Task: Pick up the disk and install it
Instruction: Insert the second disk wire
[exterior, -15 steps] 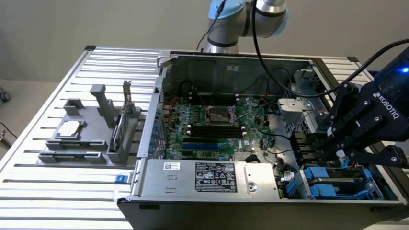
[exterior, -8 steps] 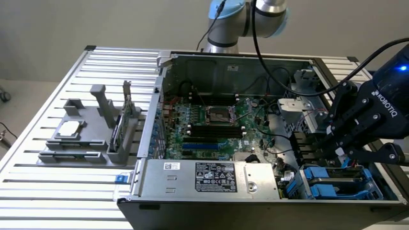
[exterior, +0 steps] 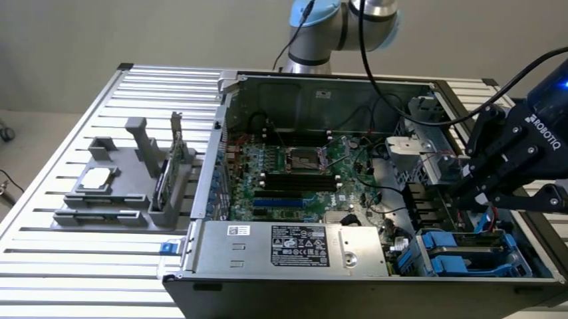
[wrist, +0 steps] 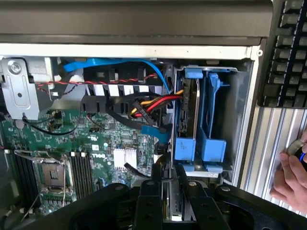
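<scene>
My gripper (exterior: 486, 203) hangs over the case's front right corner, just above the blue drive bay (exterior: 470, 256). In the wrist view its two black fingers (wrist: 149, 194) stand part open, with only a narrow strip of the case showing between them. Straight ahead of the gripper (wrist: 168, 184) is the drive bay (wrist: 199, 143) with two blue carriers side by side. One slot holds a drive (wrist: 190, 110) with red, yellow and black wires at it. The slot beside it (wrist: 214, 120) shows blue plastic only.
The open computer case (exterior: 204, 266) lies on a slatted metal table (exterior: 80, 266), with motherboard (exterior: 293, 173) and power supply (exterior: 293, 246) exposed. A grey fixture (exterior: 116, 206) holds a silver chip (exterior: 98, 176) and a green card (exterior: 164, 173). A person's hand (wrist: 292, 177) and keyboard (wrist: 288, 52) lie beside the case.
</scene>
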You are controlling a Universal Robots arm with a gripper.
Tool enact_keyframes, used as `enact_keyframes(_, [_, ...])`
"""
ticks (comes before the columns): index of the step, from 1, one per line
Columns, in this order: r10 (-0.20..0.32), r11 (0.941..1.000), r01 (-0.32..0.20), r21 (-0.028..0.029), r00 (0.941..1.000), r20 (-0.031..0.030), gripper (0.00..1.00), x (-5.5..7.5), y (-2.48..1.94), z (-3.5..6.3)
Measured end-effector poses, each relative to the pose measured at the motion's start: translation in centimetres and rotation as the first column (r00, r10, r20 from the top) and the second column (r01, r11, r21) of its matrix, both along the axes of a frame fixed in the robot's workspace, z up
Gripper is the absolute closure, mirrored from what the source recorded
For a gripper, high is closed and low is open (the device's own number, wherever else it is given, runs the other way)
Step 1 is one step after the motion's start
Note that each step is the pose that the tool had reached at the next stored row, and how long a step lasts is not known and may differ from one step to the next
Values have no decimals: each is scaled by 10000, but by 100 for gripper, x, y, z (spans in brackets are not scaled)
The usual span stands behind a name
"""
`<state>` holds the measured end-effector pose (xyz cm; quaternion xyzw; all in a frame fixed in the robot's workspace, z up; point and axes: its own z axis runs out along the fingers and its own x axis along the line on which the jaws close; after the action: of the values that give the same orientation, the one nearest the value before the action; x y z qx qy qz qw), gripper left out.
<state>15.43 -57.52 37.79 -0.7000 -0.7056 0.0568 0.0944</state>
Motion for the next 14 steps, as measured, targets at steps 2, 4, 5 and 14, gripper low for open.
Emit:
enact_keyframes(2, [0,10000,0,1,10000,-1,75,15,37,-1])
enact_keyframes(4, [0,10000,0,0,10000,0,75,32,66,-1])
enact_keyframes(5, [0,10000,0,0,10000,0,75,43,71,-1])
enact_keyframes(14, [0,10000,1,-69,9999,128,75,70,73,-2])
